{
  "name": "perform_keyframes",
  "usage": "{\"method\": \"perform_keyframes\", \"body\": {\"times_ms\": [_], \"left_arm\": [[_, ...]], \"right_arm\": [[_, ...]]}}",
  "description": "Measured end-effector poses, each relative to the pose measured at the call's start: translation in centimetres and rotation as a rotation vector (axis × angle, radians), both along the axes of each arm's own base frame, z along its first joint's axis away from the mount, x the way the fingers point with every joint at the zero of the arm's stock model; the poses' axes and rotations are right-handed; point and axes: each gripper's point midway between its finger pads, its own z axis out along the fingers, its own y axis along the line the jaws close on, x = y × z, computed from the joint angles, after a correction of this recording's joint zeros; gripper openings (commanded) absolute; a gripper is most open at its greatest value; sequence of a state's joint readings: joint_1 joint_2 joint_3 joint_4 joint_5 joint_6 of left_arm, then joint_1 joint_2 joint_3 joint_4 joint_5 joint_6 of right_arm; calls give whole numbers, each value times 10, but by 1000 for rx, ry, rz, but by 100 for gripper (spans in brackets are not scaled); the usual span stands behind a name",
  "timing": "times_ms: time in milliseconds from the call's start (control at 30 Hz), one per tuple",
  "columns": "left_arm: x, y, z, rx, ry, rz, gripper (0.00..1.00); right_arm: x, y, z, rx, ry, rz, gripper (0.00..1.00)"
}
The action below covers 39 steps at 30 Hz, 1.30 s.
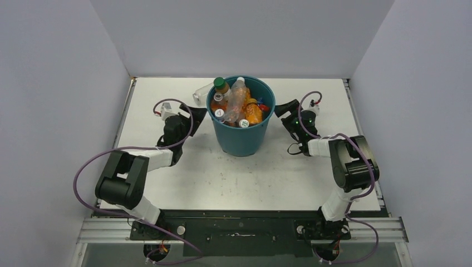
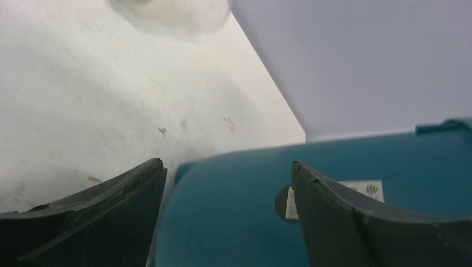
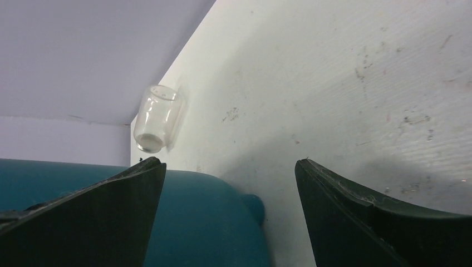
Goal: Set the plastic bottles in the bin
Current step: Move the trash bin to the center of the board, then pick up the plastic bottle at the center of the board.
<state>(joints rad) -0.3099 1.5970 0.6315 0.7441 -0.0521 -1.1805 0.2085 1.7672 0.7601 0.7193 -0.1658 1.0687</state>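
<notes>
The teal bin (image 1: 240,133) stands upright at the middle back of the table, packed with several bottles, orange, clear and one green-capped (image 1: 221,84). One clear bottle (image 1: 202,91) lies on the table behind the bin's left side; it shows in the right wrist view (image 3: 156,118) and blurred in the left wrist view (image 2: 175,12). My left gripper (image 1: 196,113) is open and empty, close against the bin's left wall (image 2: 234,211). My right gripper (image 1: 285,108) is open and empty, close to the bin's right wall (image 3: 200,222).
The white table (image 1: 183,172) is bounded by grey walls at the back and both sides. Purple cables loop off both arms. A metal rail runs along the near edge (image 1: 239,228).
</notes>
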Motion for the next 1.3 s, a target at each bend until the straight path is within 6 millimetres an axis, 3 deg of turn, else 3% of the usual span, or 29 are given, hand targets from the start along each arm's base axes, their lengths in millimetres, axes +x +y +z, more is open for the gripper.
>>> {"method": "perform_keyframes", "body": {"times_ms": [200,267,433,500,567,733,800,933,1100,1300], "left_arm": [[34,62,18,126,16,159,97],[51,77,32,210,17,179,96],[118,79,76,486,-43,97,96],[137,70,80,586,-70,11,96],[153,59,70,687,-72,-108,96],[184,31,19,859,-29,-428,97],[185,26,-8,899,-3,-535,96],[164,20,-52,933,51,-719,96],[156,7,-49,958,-25,-830,96],[146,-5,-61,1014,-35,-913,96]], "right_arm": [[-6,-33,3,-11,5,-59,90],[-12,-41,5,-16,7,-76,90],[-31,-50,12,-29,-3,-106,90],[-40,-52,11,-31,-2,-110,90],[-49,-54,8,-37,6,-113,90],[-65,-52,4,-69,30,-101,90],[-67,-50,8,-79,22,-93,90],[-72,-39,11,-86,17,-61,90],[-76,-28,8,-89,31,-27,90],[-77,-27,7,-90,31,-23,90]]}}
